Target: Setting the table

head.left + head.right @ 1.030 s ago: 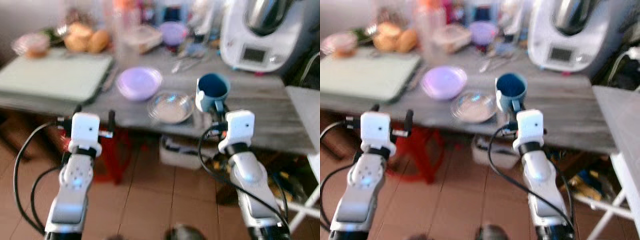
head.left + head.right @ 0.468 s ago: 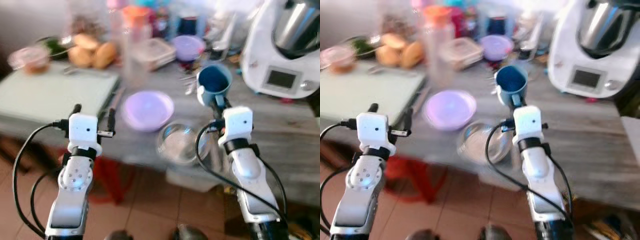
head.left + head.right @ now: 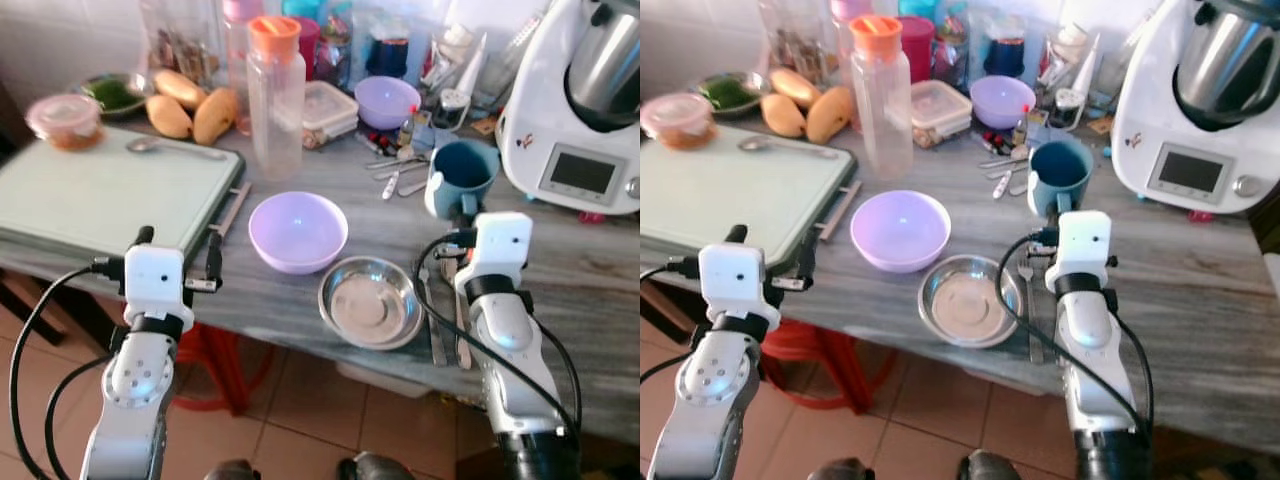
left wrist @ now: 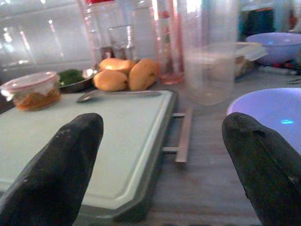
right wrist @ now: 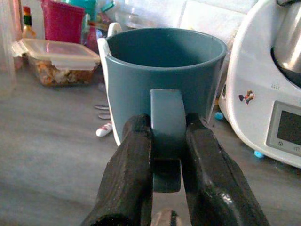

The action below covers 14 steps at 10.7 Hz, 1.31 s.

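Observation:
A dark blue mug [image 3: 459, 176] stands upright over the grey table [image 3: 600, 290], right of the middle. My right gripper [image 3: 463, 214] is shut on its handle [image 5: 165, 123], one black finger [image 5: 129, 174] on each side. The mug's base is clear of the table. A lilac bowl [image 3: 297, 230] and an empty steel bowl [image 3: 370, 302] sit near the table's front edge, left of the mug. A fork [image 3: 1028, 300] lies between the steel bowl and my right arm. My left gripper [image 3: 178, 246] is open at the front edge, its fingers [image 4: 61, 174] wide apart before the green board [image 4: 94, 136].
A white kitchen machine [image 3: 585, 110] stands at the back right. A clear bottle with an orange cap [image 3: 275, 95], a lidded box [image 3: 328, 105], a second lilac bowl [image 3: 387, 100], mangoes [image 3: 190, 112], a jar [image 3: 64, 118] and loose cutlery [image 3: 392, 172] crowd the back. A spoon [image 3: 168, 148] lies on the board.
The camera has come closer to the table and sharpened. My right gripper has carried the mug from the front edge further in over the table. The left gripper stays open.

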{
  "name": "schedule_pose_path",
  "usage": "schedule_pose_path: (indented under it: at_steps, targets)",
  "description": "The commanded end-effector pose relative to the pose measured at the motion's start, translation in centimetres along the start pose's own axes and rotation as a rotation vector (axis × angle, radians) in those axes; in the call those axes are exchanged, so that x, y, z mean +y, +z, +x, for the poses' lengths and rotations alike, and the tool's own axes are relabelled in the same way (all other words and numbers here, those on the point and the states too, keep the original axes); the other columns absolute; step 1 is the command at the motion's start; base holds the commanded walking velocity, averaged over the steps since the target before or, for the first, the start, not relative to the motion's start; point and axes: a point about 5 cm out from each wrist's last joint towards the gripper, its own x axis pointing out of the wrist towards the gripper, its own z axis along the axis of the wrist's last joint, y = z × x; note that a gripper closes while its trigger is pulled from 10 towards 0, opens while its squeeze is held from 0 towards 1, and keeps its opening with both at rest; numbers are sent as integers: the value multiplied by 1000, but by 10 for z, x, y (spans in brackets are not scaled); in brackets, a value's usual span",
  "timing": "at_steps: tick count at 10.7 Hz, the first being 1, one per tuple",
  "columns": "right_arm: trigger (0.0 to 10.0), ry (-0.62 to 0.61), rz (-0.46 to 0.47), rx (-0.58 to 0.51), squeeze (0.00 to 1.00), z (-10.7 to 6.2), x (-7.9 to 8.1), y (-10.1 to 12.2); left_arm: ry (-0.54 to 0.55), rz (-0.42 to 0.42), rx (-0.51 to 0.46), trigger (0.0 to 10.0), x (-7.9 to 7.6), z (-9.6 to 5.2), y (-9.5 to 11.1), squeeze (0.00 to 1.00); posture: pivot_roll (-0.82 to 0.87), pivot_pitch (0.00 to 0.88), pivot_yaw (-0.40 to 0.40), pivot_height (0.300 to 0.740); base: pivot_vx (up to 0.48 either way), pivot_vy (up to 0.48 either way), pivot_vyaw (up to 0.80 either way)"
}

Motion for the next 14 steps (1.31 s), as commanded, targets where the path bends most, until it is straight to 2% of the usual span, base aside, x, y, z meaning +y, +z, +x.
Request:
schedule_pose_path:
  at_steps: [1, 2, 3, 5, 9, 11, 14]
  targets:
    - [10000, 1, 10, -24, 0, 6, -6, 6, -24, -5, -4, 10000, -1, -1, 4, 0, 82, 0, -27, 740, 0, 0, 0]
    - [10000, 36, 26, -24, 0, 7, -5, 6, -4, -26, 37, 10000, 8, -6, -2, 0, 82, 0, -27, 740, 0, 0, 0]
    - [10000, 79, 50, -35, 0, 6, -2, 7, -8, -25, 54, 10000, 9, -9, -6, 0, 83, 0, -28, 740, 0, 0, 0]
    - [10000, 158, 104, -20, 0, 5, 7, 3, -4, -26, 66, 10000, 9, -10, -7, 0, 84, 0, -27, 740, 0, 0, 0]
    - [10000, 200, 146, 31, 0, 1, 6, -10, -24, -33, 73, 10000, 7, -10, -6, 0, 84, 0, -21, 740, 0, 0, 0]
    - [10000, 273, 192, 36, 0, -3, 16, -15, -50, -14, 57, 10000, 4, -9, -3, 0, 87, 0, -16, 740, 0, 0, 0]
    - [10000, 299, 194, 50, 0, -5, 20, -18, -51, -14, 56, 10000, 4, -8, -3, 0, 88, 0, -16, 740, 0, 0, 0]
